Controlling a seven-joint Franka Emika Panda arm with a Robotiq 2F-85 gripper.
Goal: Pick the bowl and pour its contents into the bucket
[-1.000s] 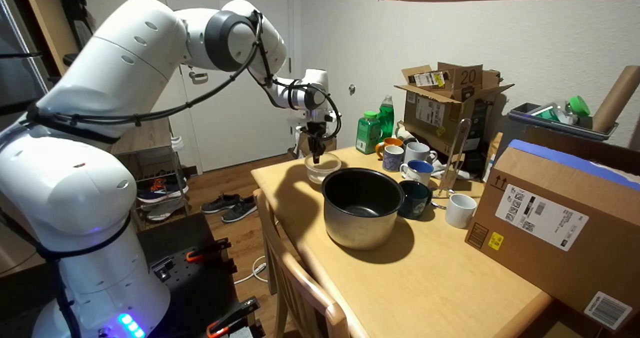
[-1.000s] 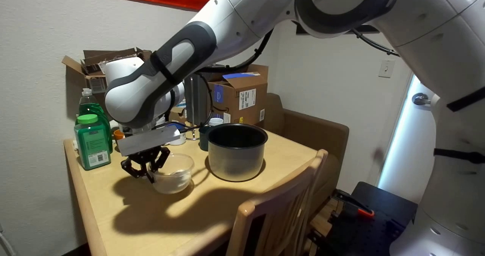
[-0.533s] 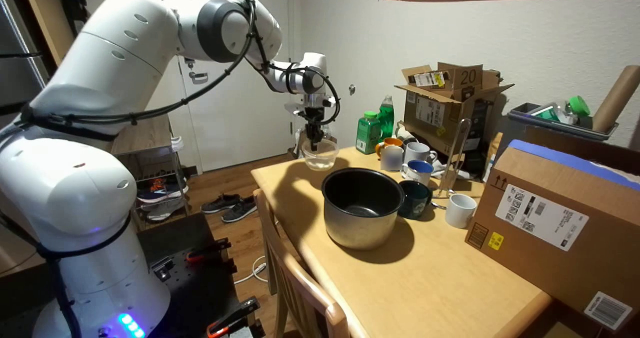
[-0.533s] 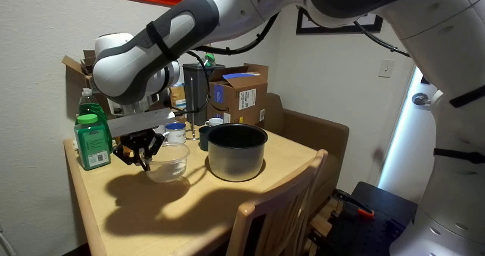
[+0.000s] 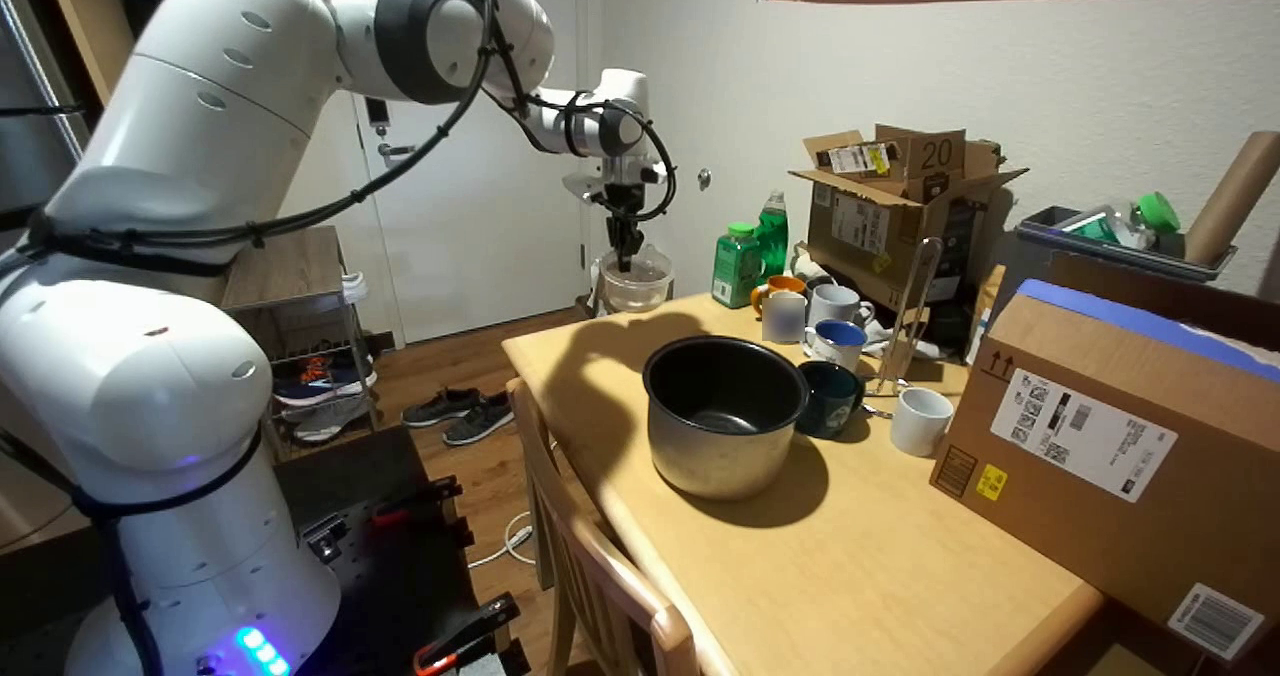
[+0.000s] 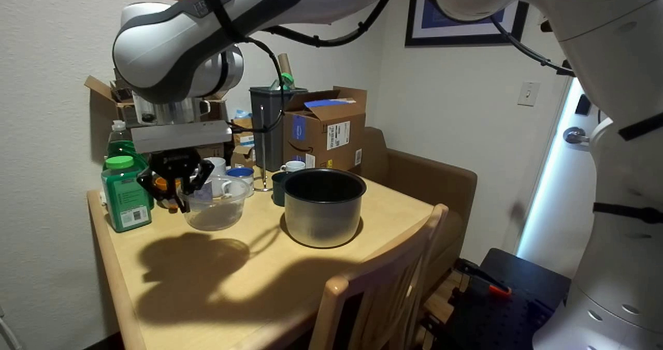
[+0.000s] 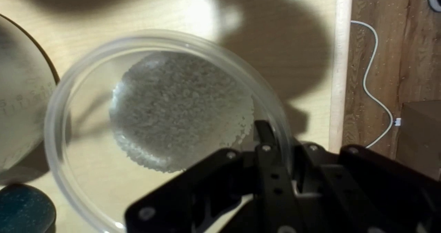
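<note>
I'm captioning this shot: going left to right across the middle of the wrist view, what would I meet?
Metal pot, clear plastic bowl of rice-like grains, wooden table edge, white cable, brown object too cut off to identify.

Both exterior views slanting down across table (image 5: pixel 890 566), wrist view close above bowl (image 7: pixel 55 126)
</note>
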